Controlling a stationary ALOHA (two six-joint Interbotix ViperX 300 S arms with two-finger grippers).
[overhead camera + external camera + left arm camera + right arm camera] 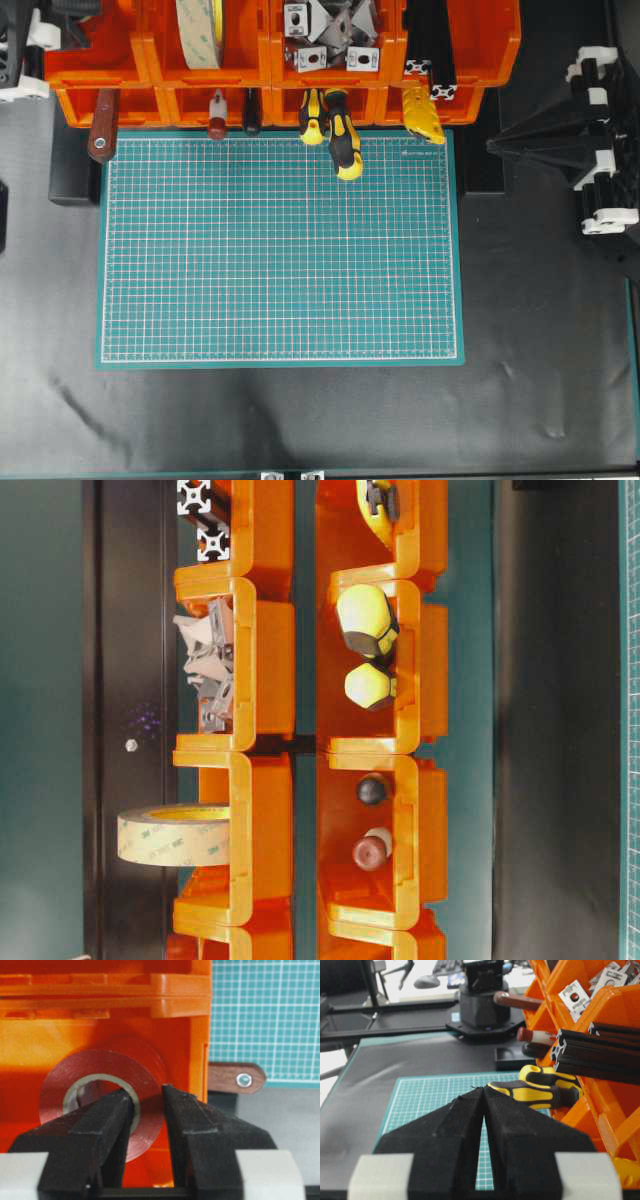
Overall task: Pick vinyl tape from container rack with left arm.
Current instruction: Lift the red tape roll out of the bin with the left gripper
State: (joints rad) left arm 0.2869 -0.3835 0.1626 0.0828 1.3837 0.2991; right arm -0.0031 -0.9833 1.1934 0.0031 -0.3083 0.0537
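In the left wrist view the vinyl tape (100, 1067), a glossy red ring with a pale core, lies in a compartment of the orange container rack (175, 990). My left gripper (145, 1092) straddles the ring's right wall, one finger (107, 1115) in the core and the other (187, 1115) outside, pressed on the wall. In the overhead view the left arm (30, 50) reaches into the rack's (140, 70) top-left bin and the tape is hidden. My right gripper (484, 1091) is shut and empty, parked at the right (500, 145).
A cream tape roll (200, 30) stands in the neighbouring bin. Yellow-black screwdrivers (340, 135), a red-handled tool (217, 115) and a wooden handle (102, 125) stick out of the lower tier over the green grid mat (280, 250). Metal brackets (330, 30) and black profiles (430, 50) fill other bins.
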